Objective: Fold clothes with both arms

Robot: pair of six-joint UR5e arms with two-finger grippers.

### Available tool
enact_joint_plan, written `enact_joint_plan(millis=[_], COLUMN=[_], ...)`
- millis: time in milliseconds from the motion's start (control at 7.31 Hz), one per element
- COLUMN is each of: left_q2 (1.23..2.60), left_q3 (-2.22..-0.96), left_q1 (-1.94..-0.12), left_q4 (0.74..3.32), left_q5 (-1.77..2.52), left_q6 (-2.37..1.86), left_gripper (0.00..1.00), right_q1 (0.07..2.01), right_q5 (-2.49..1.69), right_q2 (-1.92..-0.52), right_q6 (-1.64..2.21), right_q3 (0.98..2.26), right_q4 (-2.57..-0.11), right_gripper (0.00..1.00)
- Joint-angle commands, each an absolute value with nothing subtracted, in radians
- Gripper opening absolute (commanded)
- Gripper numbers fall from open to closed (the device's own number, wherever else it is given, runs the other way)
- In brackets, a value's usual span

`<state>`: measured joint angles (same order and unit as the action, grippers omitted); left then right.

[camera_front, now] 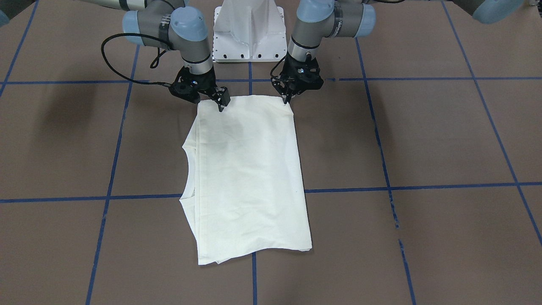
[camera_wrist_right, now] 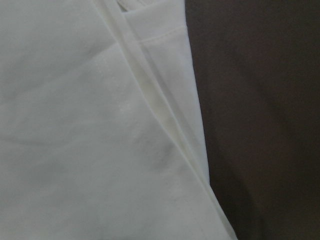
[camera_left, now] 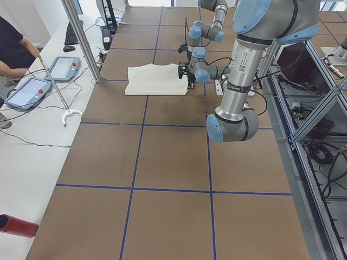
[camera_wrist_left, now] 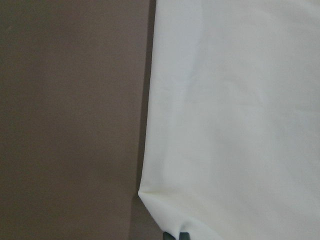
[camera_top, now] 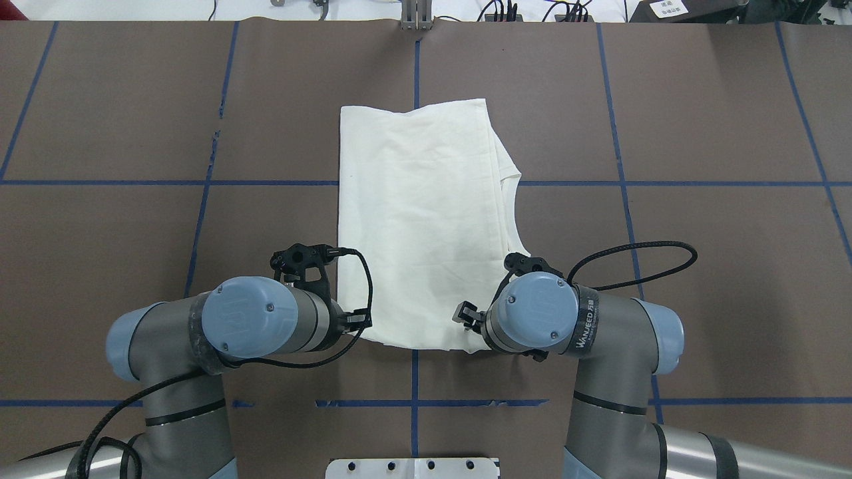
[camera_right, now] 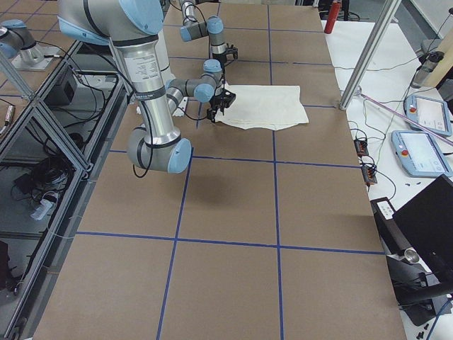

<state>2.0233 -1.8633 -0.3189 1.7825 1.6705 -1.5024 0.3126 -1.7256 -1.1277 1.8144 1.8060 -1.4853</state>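
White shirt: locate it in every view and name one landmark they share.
Front-facing: white shirt at centre, lengthwise.
Overhead: centre, upper half.
Exterior left: small, upper middle.
Exterior right: small, upper middle.
Left wrist: fills the right side.
Right wrist: fills the left side.
Landmark: the blue tape line passing under its long sides, in all four exterior views.

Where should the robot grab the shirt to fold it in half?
Probably the two corners of the shirt nearest the robot, pinched from above. It lies flat, a long strip running away, and the left gripper and right gripper hang over those corners.
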Motion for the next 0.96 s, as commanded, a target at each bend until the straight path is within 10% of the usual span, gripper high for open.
enact_joint_plan(millis=[0,137,821], left_q2=[2.023,2.023,2.023], left_q3=[-1.862,-1.862,-1.858], left_q1=[-0.319,-0.319,-0.318], left_q4=[1.782,1.782,1.782], left_q5=[1.671,1.672,1.669], left_q6=[-1.503,-1.503,-1.502], left_gripper=[0.00,0.00,0.00], right_q1=[0.313,0.313,0.313], right_q5=[-1.726,-1.726,-1.727], right_q2=[-1.134,-1.137,-1.131], right_q6=[1.815,1.815,1.812], right_q3=[1.807,1.807,1.809], right_q4=[-1.486,-1.488,-1.488], right_gripper=[1.00,0.97,0.06])
